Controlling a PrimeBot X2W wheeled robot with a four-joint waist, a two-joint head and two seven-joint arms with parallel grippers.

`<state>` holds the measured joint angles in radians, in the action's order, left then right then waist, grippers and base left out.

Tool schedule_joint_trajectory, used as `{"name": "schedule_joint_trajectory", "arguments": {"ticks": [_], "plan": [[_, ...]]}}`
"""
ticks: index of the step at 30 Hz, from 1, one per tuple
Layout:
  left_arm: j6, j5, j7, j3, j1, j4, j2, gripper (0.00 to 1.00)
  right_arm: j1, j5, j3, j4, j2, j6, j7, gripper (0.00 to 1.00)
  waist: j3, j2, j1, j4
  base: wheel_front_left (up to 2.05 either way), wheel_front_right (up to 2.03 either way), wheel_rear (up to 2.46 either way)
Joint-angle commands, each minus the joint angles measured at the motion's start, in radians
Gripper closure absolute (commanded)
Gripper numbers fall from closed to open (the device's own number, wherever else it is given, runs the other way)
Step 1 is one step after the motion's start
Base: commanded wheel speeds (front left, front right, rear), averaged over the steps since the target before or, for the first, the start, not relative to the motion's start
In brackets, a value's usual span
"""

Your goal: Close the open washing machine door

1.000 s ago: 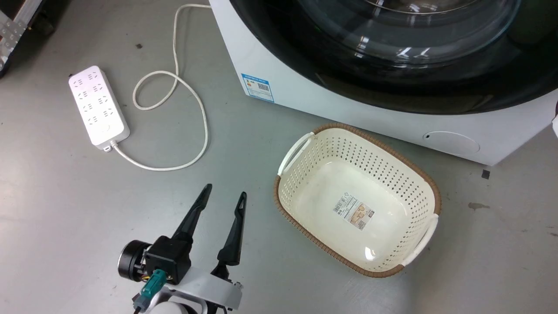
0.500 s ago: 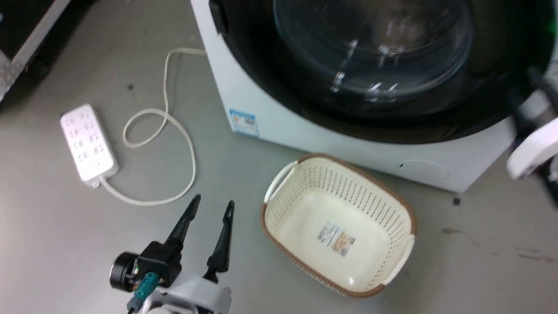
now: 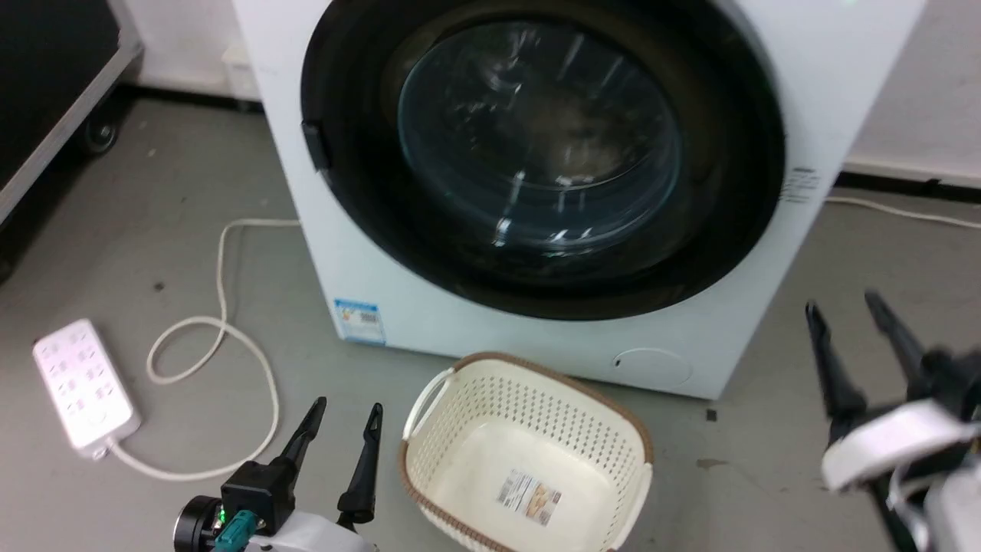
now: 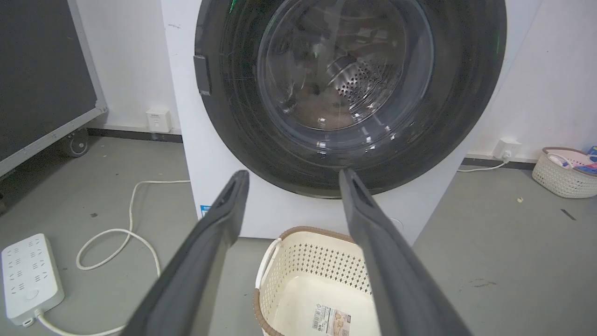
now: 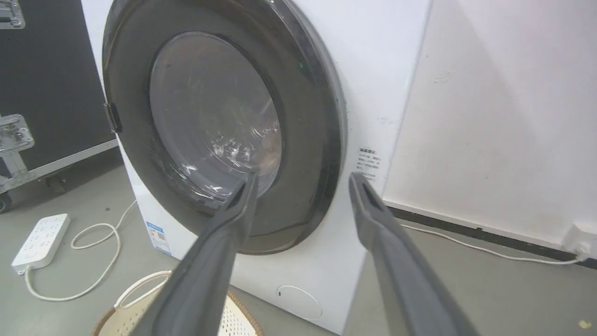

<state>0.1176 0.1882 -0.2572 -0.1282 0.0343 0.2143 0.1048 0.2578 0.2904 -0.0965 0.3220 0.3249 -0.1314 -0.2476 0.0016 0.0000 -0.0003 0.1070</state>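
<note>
Washing machine: white body [image 3: 835, 92] filling 12 o'clock of the head view, standing on the grey floor [image 3: 881, 253].
Washing machine door: glossy black ring [image 3: 536, 153] with a clear glass bowl at its centre, lying flat against the machine's front.
Basket: cream with a brown rim [image 3: 536, 395], on the floor at 6 o'clock, just in front of the machine.
Power strip: white [image 3: 84, 383], at 8 o'clock, its cord [image 3: 221, 268] looping toward the machine.
Left pincer: at 7 o'clock [image 3: 346, 408], fingers spread wide, holding nothing.
Right pincer: at 4 o'clock [image 3: 841, 301], blurred, fingers spread wide, holding nothing, apart from the door.
</note>
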Motion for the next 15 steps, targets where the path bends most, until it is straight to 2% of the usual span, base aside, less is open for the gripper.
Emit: {"name": "schedule_joint_trajectory", "arguments": {"ticks": [1, 7, 11, 15], "plan": [[0.005, 0.003, -0.005, 0.003, -0.013, 0.002, 0.003, 0.0, -0.043, -0.032, 0.016, -0.034, -0.033, 0.001, -0.006, 0.0, -0.025, 0.0, 0.0003, -0.027, 0.0, 0.0, 0.0], [-0.001, 0.01, -0.005, 0.012, -0.026, -0.002, 0.001, 0.0, -0.229, -0.164, 0.137, -0.192, -0.196, 0.001, -0.009, 0.0, -0.036, 0.0, 0.0003, -0.047, 0.0, 0.0, 0.0], [0.0, 0.006, -0.005, 0.009, -0.031, -0.007, -0.001, 0.0, -0.294, -0.198, 0.166, -0.231, -0.245, 0.001, -0.006, 0.0, -0.035, 0.0, 0.0003, -0.051, 0.0, 0.0, 0.0], [-0.008, -0.001, -0.005, 0.007, -0.036, -0.009, -0.006, 0.0, -0.325, -0.22, 0.168, -0.231, -0.262, 0.001, -0.005, 0.0, -0.034, 0.0, 0.0003, -0.049, 0.0, 0.0, 0.0]]}}
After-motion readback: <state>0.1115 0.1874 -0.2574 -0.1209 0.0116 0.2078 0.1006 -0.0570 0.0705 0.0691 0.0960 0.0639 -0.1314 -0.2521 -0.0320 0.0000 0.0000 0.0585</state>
